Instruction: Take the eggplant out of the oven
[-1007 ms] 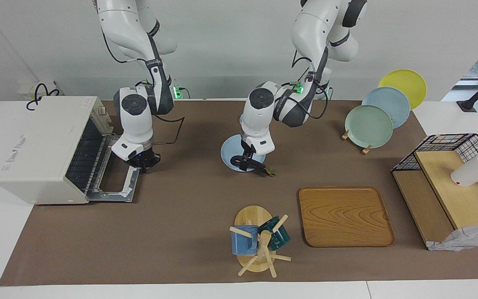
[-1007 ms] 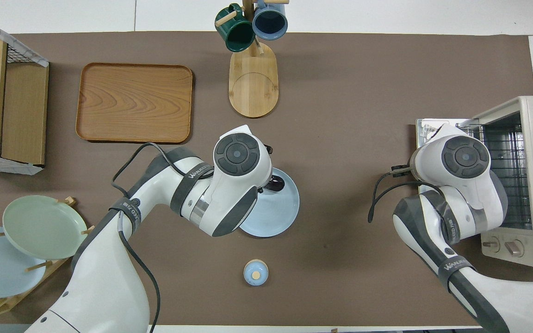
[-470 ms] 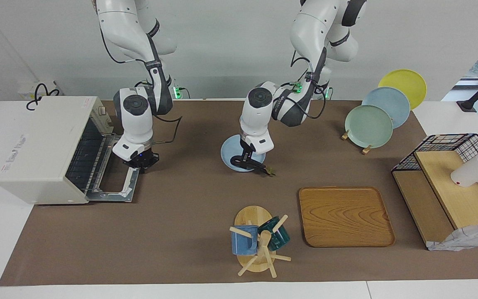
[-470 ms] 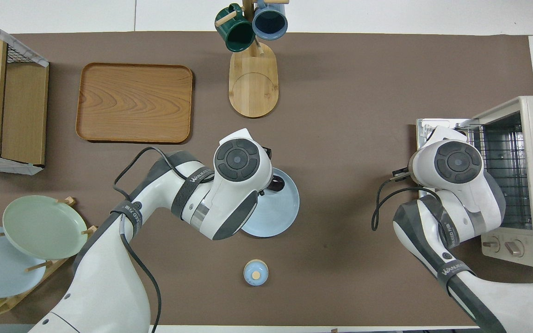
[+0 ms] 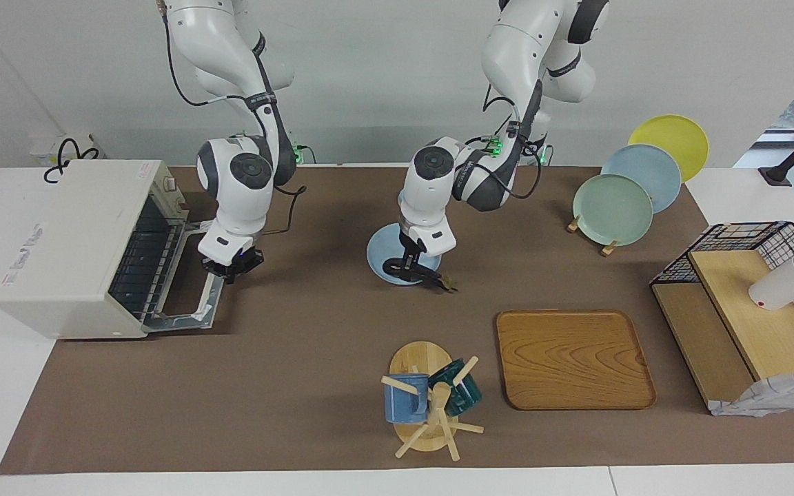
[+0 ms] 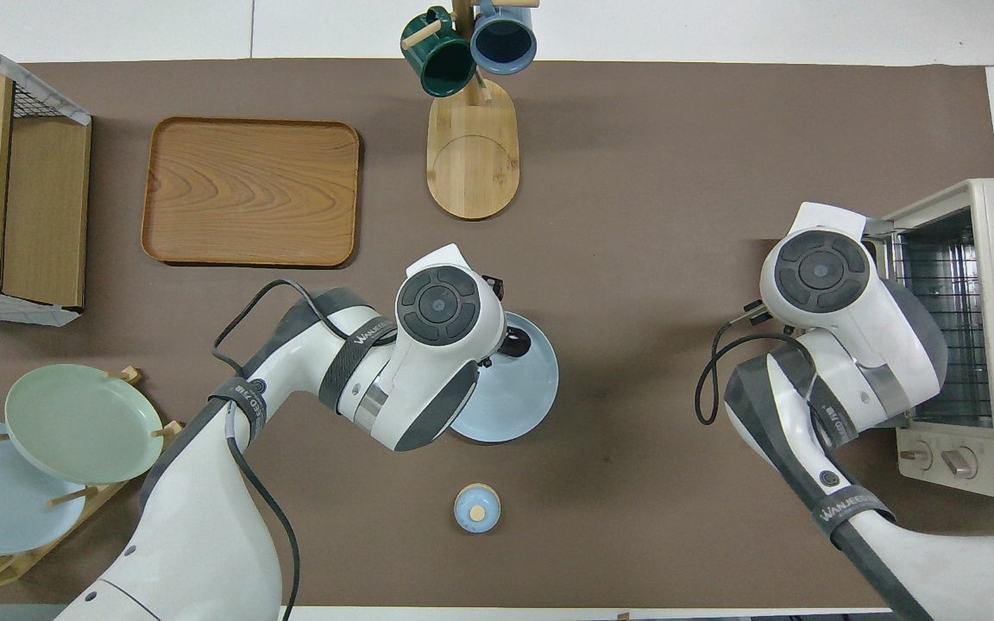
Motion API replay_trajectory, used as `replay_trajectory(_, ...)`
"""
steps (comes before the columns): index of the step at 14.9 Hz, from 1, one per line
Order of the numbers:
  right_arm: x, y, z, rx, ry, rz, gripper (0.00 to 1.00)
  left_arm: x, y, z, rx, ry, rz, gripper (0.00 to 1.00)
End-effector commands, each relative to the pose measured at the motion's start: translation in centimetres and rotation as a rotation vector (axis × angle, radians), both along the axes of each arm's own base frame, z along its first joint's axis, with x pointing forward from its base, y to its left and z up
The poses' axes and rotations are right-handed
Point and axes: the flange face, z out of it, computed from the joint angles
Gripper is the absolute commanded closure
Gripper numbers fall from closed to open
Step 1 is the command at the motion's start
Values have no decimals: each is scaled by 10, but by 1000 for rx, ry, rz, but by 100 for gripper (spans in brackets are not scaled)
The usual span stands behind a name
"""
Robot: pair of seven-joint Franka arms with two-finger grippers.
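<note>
The cream-white oven [image 5: 59, 241] stands at the right arm's end of the table with its glass door [image 5: 187, 303] dropped open; its wire rack [image 6: 937, 319] shows bare. The dark eggplant [image 5: 422, 274] is outside the oven, across the rim of a light blue plate [image 5: 384, 249], with its stem tip off the plate. My left gripper [image 5: 409, 266] is partly closed around the eggplant, low over the plate. In the overhead view only a dark bit of the eggplant [image 6: 514, 343] shows past the left hand. My right gripper [image 5: 231, 266] hangs over the open oven door.
A mug tree [image 5: 428, 399] with two mugs and a wooden tray [image 5: 573, 358] lie farther from the robots than the plate. A small blue lidded jar [image 6: 476, 507] is nearer to the robots. A plate rack [image 5: 614, 207] and a wire shelf [image 5: 748, 310] stand at the left arm's end.
The right hand has risen a little at the oven opening and turned. The left gripper with the eggplant has hardly moved, sinking slightly.
</note>
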Motion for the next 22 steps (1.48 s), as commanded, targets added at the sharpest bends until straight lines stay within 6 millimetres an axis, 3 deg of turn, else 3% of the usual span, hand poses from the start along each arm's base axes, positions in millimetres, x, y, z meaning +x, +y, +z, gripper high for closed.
replay_trajectory(1,14,-44,32,-43,-12,17,100,-8,6,5,-4,-17,13,33)
replay_trajectory(2,14,-51,39,-48,-10,16,100,-7,6,6,-4,-21,10,35)
replay_trajectory(3,14,-57,44,-46,4,8,100,-6,6,8,-5,-25,5,49)
replay_trajectory(5,18,-67,60,-8,26,-4,100,-6,4,9,-8,-27,-1,91)
replay_trajectory(6,18,-74,72,3,41,-6,100,-4,6,9,-8,-28,2,100)
replay_trajectory(8,18,-92,87,21,74,2,100,-1,8,13,-10,-32,0,100)
replay_trajectory(11,13,-107,94,26,93,-19,100,9,18,51,-33,-76,-28,100)
replay_trajectory(14,3,-109,111,93,96,-71,97,36,51,89,-12,-84,-139,100)
replay_trajectory(16,-6,-113,124,94,108,-81,93,73,85,113,-5,-102,-274,100)
replay_trajectory(19,-12,-114,145,168,101,-100,88,115,141,112,-2,-135,-487,100)
replay_trajectory(22,-2,-97,178,250,108,-133,87,147,199,118,-52,-176,-660,100)
